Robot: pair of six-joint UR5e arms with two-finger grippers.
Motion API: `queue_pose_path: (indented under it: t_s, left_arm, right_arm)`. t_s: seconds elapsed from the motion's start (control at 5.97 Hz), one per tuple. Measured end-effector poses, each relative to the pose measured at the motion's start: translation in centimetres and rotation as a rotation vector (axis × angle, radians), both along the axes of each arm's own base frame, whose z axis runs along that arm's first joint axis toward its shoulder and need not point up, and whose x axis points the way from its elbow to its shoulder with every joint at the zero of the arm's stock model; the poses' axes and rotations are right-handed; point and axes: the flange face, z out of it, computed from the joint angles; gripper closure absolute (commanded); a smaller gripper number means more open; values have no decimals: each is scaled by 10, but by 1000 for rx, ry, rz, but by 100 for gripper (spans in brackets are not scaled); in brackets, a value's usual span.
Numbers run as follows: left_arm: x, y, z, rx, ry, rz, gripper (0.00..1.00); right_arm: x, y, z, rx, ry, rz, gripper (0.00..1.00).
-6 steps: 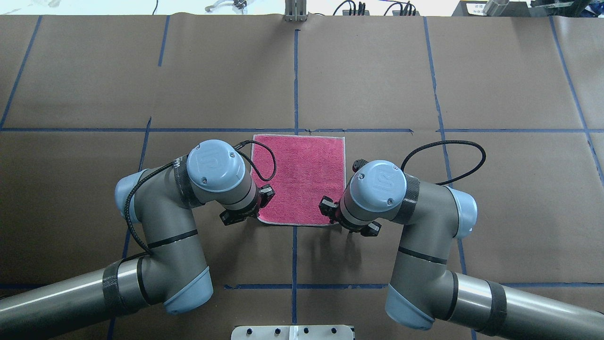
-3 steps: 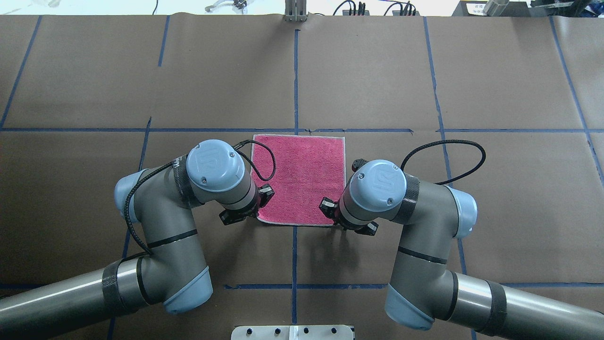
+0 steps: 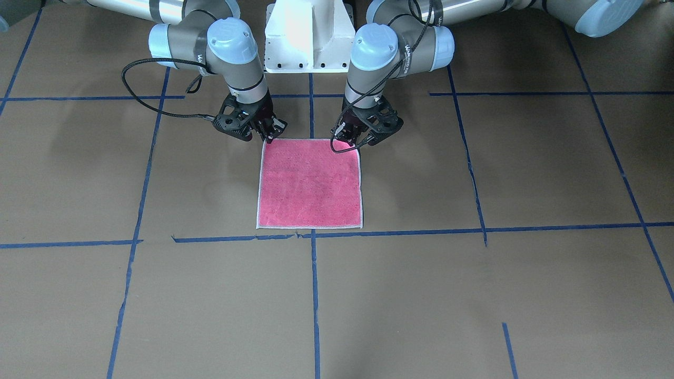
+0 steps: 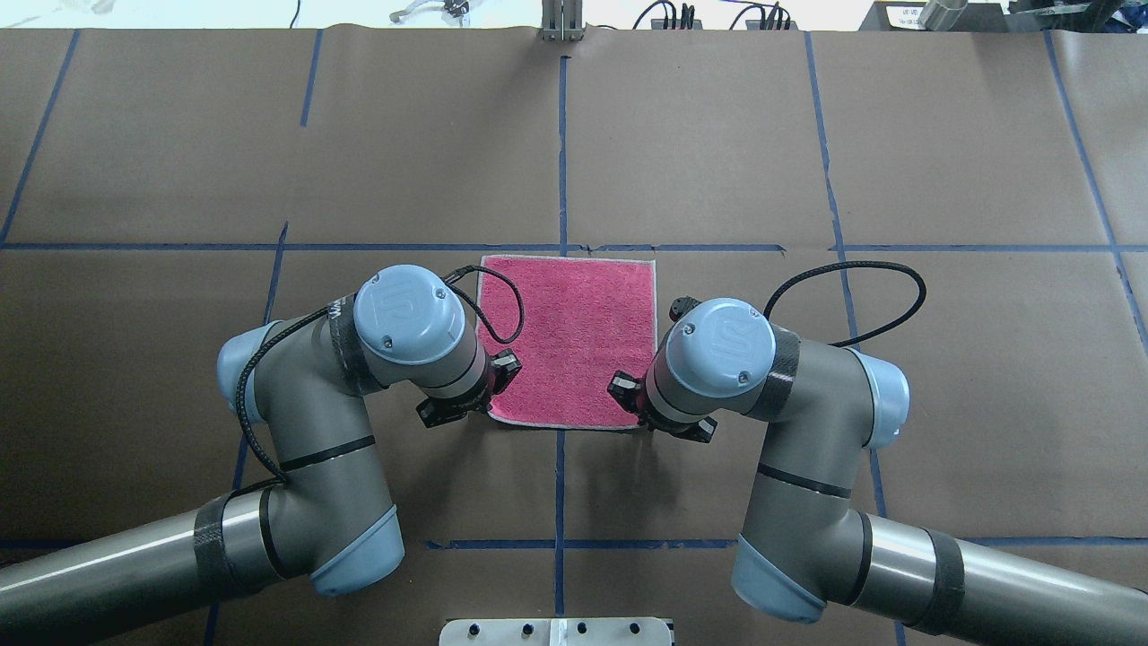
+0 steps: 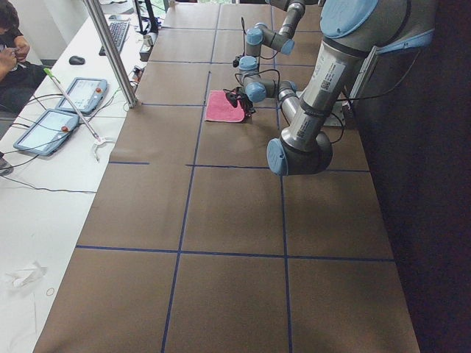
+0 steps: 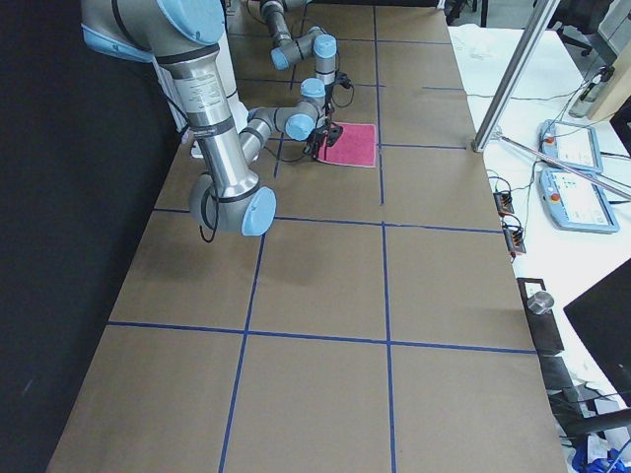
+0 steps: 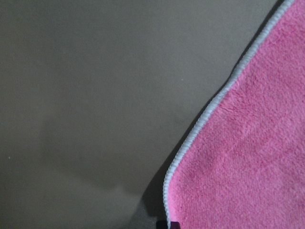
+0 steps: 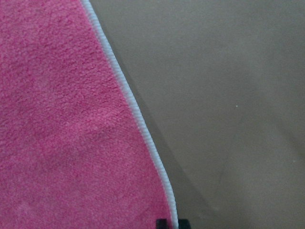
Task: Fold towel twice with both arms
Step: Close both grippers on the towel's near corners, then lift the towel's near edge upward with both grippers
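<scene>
Folds: none is made, two are left | towel (image 3: 309,184) is spread flat | one corner is pinched under closed left gripper (image 3: 354,143) and right gripper (image 3: 267,138) is closing on another.

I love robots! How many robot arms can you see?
2. The left arm reaches the towel's near left corner, and the right arm reaches its near right corner. No other arms show.
</scene>
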Motion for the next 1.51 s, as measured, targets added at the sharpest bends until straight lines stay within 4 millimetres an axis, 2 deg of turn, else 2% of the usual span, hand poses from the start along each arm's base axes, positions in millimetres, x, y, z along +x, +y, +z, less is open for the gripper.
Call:
queue_pose_path:
  t_s: [0.33, 1.0, 1.51]
  left_arm:
    - [0, 0, 0, 0, 0, -1, 93]
    - [-1, -1, -2, 3, 2, 0, 99]
    - [-5, -8, -7, 2, 9, -11, 99]
  right_arm:
    - [1, -2, -1, 2, -2, 2, 100]
    - [1, -3, 1, -11, 3, 13, 100]
    - [10, -16, -5, -25, -11, 38, 100]
